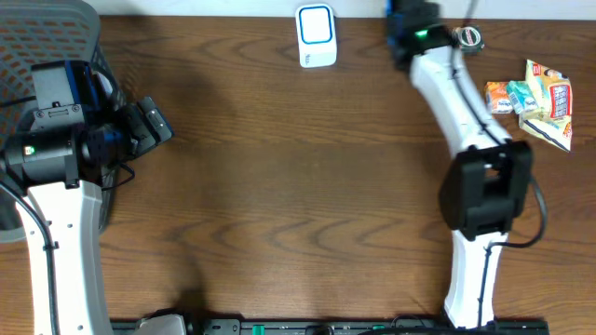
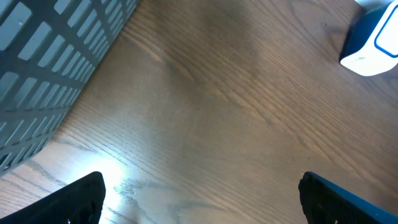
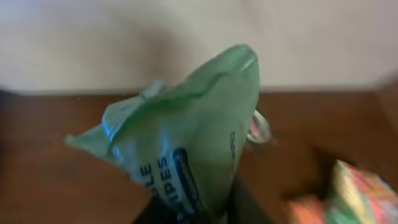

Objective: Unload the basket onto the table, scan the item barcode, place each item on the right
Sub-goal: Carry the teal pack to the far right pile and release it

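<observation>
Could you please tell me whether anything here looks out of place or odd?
Nothing is spilled or broken. The snack packs lie in a loose, overlapping heap at the right edge of the table. The green pack pinched in the right hand looks crumpled and tilted.

In my overhead view the scanner (image 1: pixel 316 35) stands at the top centre of the table (image 1: pixel 279 186). The basket (image 1: pixel 37 28) fills the upper left corner, with the left gripper (image 1: pixel 158 126) just right of it. Snack packets (image 1: pixel 535 100) lie at the right edge. Between them and the scanner, at the top, the right gripper (image 1: pixel 414 28) holds a pouch (image 3: pixel 186 143).
</observation>
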Tool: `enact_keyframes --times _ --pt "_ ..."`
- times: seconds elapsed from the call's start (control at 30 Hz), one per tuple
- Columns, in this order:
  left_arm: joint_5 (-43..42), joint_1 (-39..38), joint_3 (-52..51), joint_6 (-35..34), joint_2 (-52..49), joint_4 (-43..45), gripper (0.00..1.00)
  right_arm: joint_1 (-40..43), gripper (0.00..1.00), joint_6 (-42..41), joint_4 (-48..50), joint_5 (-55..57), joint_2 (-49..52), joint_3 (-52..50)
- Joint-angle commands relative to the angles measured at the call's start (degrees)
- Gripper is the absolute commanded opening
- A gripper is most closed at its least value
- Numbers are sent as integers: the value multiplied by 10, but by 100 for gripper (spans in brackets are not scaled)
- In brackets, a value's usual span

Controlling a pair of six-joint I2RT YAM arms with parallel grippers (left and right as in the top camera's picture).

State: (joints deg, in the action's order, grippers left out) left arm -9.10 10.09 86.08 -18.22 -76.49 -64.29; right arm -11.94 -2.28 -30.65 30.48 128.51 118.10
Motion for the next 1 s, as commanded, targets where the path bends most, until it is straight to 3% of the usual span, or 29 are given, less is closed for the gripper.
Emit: enact_keyframes --times 0.0,0.07,0.17,0.27,0.33,0.37,0.4,0.43,0.7,0.87,0.97 --pt "-3 2 12 -1 -1 -2 98 51 1 6 -67 10 -5 2" --pt "-3 2 12 -1 -1 -2 97 74 2 7 -102 -15 -5 2" --pt "-3 2 12 -1 -1 -2 98 105 19 7 -146 -25 -5 2" --pt "-3 2 12 -1 -1 -2 97 131 21 7 -178 -24 -5 2" --pt "-3 2 12 -1 -1 -2 97 149 29 7 -200 -24 -5 2" --pt "-3 2 12 -1 -1 -2 97 153 38 7 -207 -24 -6 2" --pt "-3 2 12 -1 -1 -2 98 157 57 7 -214 -23 -7 2" --pt "-3 2 12 -1 -1 -2 98 160 99 7 -220 -23 -8 2" --pt "-3 2 12 -1 -1 -2 98 144 99 -6 -228 -25 -54 2" --pt "-3 2 12 -1 -1 -2 98 121 99 -77 -228 -27 -132 2" --pt "-3 2 12 -1 -1 -2 98 100 99 -80 -243 -60 -187 2"
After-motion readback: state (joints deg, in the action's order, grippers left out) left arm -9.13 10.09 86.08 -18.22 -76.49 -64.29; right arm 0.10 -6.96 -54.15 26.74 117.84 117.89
